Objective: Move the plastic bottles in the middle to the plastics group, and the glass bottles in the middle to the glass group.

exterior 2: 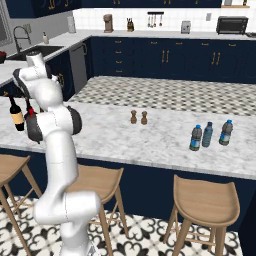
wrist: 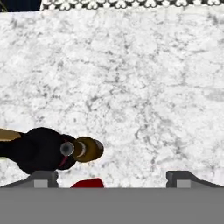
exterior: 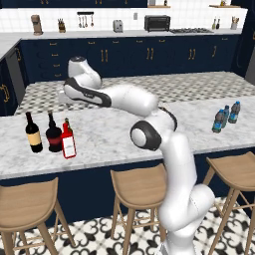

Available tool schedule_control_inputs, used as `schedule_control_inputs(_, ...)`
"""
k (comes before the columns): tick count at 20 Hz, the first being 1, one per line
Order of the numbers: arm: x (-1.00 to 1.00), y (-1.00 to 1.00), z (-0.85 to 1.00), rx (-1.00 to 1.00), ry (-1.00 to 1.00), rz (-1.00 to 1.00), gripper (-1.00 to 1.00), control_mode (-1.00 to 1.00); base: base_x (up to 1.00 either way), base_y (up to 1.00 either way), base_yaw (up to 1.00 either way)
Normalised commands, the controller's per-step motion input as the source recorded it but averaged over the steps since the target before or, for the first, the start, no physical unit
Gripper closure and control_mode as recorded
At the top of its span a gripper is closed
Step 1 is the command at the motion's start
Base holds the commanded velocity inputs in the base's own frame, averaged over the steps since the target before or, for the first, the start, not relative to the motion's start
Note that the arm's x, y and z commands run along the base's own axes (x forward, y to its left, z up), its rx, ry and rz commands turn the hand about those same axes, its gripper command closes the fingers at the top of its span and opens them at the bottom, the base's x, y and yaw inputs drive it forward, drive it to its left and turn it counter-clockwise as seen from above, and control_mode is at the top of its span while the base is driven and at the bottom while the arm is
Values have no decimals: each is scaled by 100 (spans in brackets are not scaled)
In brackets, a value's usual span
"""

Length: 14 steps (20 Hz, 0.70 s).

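My gripper (wrist: pixel 113 179) is open, its fingertips (wrist: pixel 43 178) far apart. The red cap of the flat red bottle (wrist: pixel 87 183) shows low between them, touching neither. In the left base view this red bottle (exterior: pixel 68 141), white-labelled, stands upright next to the glass group: a squat dark bottle (exterior: pixel 54 134) and a tall dark bottle (exterior: pixel 33 132). A small brown bottle (wrist: pixel 89 148) stands against the squat dark bottle (wrist: pixel 37 151). The plastics group (exterior: pixel 226 116) stands far right on the counter, with three clear-blue bottles (exterior 2: pixel 208 134) close together.
Two small brown shaker-like items (exterior 2: pixel 139 117) stand mid-counter. The marble counter (exterior: pixel 114 139) has its front edge near the red bottle, with wooden stools (exterior: pixel 139 187) below it. My own arm (exterior: pixel 149 134) spans the counter's middle.
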Motion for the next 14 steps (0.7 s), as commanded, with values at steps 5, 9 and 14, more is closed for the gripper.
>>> schedule_control_inputs(5, -61, -98, 12, -2, -24, 8, -100, -100, 0, 0, 0)
schedule_control_inputs(9, -74, -99, 2, 0, -10, 14, -100, -100, 0, 0, 0)
schedule_control_inputs(14, -86, -92, 0, 0, -13, 23, -100, -100, 0, 0, 0)
